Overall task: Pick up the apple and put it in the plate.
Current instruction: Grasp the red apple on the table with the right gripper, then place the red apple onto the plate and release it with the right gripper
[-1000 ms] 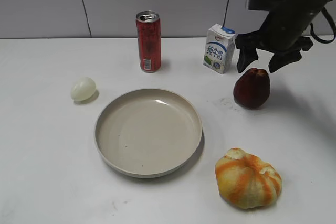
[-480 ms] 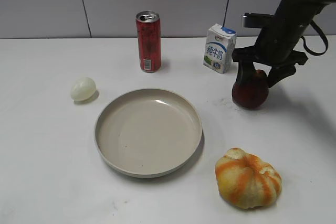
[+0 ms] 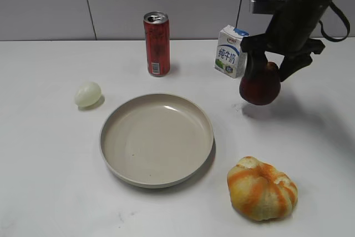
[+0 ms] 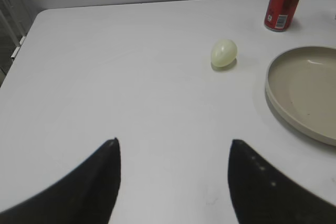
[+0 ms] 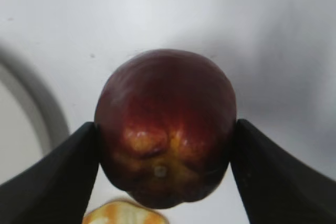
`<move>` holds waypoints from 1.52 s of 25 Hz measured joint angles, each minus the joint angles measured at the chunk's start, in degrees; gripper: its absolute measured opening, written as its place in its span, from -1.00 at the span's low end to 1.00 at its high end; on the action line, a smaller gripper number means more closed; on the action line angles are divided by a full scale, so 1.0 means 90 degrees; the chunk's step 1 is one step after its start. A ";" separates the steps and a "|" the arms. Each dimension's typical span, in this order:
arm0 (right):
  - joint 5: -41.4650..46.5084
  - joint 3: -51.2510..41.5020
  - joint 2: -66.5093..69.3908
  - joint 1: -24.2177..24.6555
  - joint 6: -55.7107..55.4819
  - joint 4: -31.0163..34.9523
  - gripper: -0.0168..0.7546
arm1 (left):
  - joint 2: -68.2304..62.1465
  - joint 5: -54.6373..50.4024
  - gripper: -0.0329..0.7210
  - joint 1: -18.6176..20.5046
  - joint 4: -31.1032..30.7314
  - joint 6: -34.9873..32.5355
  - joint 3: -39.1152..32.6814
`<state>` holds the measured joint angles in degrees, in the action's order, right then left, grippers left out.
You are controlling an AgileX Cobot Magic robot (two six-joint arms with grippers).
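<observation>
Apple (image 3: 259, 88) in R hand (image 3: 268, 65) above table, w/ plate (image 3: 157, 139) lower left, apart

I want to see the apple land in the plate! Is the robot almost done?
About halfway. Done: the right gripper has shut on the apple and holds it off the table, a shadow showing beneath it. Under way: carrying it. Left: bringing it over the plate, which holds nothing so far, and letting go. The left gripper hangs open, holding nothing.

plate (image 4: 294, 95): right part cut by frame edge | pumpkin-like fruit (image 5: 123, 214): only top sliver shows
</observation>
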<state>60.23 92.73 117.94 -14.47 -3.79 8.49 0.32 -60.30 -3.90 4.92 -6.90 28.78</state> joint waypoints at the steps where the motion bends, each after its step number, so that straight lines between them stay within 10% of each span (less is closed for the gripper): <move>1: 0.0058 0.0007 -0.0124 -0.0119 0.0051 0.0040 0.57 | 0.0000 0.0000 0.39 0.0000 0.0000 0.0000 0.0000; 14: -0.0561 0.0074 -0.0346 -0.2954 0.0269 -0.0336 0.56 | 0.0000 0.0000 0.39 0.0000 0.0000 0.0000 0.0000; 38: -0.0104 0.0754 0.0620 -0.2964 0.0199 -0.0324 0.70 | 0.0000 0.0000 0.39 0.0000 0.0000 0.0000 0.0000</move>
<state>59.29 99.52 123.52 -41.15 -2.00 5.58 0.32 -60.30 -3.90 4.92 -6.90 28.78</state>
